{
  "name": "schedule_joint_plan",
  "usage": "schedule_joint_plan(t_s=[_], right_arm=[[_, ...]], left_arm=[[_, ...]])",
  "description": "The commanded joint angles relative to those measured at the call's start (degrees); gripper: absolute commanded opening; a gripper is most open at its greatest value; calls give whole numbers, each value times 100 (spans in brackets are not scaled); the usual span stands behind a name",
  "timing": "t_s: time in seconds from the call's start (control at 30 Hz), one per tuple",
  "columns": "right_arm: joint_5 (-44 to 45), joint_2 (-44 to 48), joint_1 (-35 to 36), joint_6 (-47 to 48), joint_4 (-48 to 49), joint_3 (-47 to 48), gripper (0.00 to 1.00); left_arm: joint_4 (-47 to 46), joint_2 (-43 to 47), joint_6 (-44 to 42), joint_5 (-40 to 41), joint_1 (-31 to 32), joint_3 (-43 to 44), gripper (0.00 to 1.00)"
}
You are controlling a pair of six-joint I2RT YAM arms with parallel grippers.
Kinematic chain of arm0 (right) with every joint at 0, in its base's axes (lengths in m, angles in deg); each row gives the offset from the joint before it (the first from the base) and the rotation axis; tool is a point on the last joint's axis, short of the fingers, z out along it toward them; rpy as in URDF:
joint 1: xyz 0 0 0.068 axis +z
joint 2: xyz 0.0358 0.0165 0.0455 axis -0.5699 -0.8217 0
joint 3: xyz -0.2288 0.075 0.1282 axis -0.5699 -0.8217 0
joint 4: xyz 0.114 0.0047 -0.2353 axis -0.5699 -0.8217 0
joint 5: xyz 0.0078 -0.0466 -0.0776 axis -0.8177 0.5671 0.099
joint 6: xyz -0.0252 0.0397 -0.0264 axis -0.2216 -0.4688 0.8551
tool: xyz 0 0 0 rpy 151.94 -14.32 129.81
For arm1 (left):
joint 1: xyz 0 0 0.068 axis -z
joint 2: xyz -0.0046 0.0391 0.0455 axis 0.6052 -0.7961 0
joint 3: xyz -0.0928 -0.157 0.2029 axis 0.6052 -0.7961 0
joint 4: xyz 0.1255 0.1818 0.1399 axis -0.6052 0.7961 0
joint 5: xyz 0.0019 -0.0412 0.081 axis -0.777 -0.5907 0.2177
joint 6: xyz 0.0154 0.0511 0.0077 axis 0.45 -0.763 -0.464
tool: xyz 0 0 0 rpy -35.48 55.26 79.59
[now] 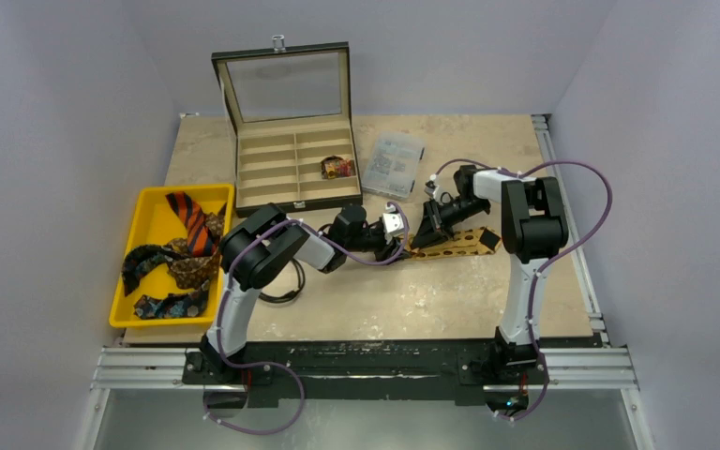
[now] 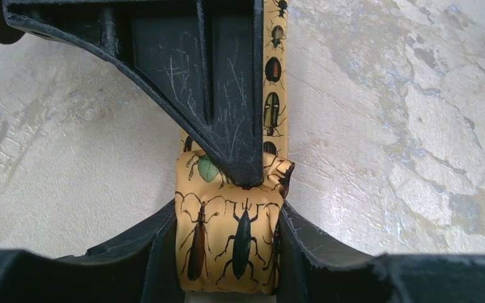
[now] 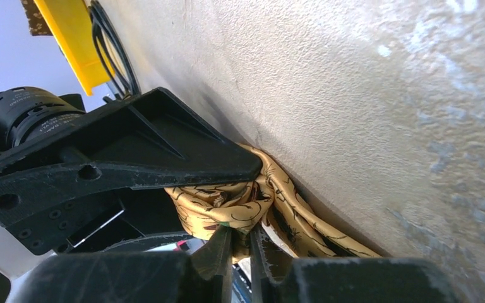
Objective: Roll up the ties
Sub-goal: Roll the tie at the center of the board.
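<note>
Top external: one tan-gold tie at centre of table, part rolled. Left gripper clamps roll; right gripper pinches its fabric. Yellow tray, 9 o'clock: about four loose ties. Box, 12 o'clock: one rolled tie.

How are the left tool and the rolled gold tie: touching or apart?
Touching. Left wrist view: the left tool clamps the gold tie, both fingers against it.

Pale lilac walls, beige stone-look table — metal rails at its near edge, soft even light
</note>
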Motion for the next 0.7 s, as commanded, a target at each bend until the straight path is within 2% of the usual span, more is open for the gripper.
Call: schedule_joint_plan(t_s=[0.0,0.13,0.3,0.4,0.5,0.67], right_arm=[[879,-180,107,480,702,-191,18],[658,497,-55,444,758,-405,42],[315,1096,-63,313,753,-537,59],[91,1145,98,49,919,-578,61],[-100,1080,255,-157,1076,-631,58],[124,820,447,-110,1022,-540,55]], left_arm=[[812,456,-309,116,94,-323,24],[2166,876,-967,543,81,-480,23],[3409,848,-1207,936,97,-99,27],[3974,713,-1208,1148,176,252,30],[4312,580,-1234,1330,262,544,32],[4723,453,-1176,1532,333,899,33]])
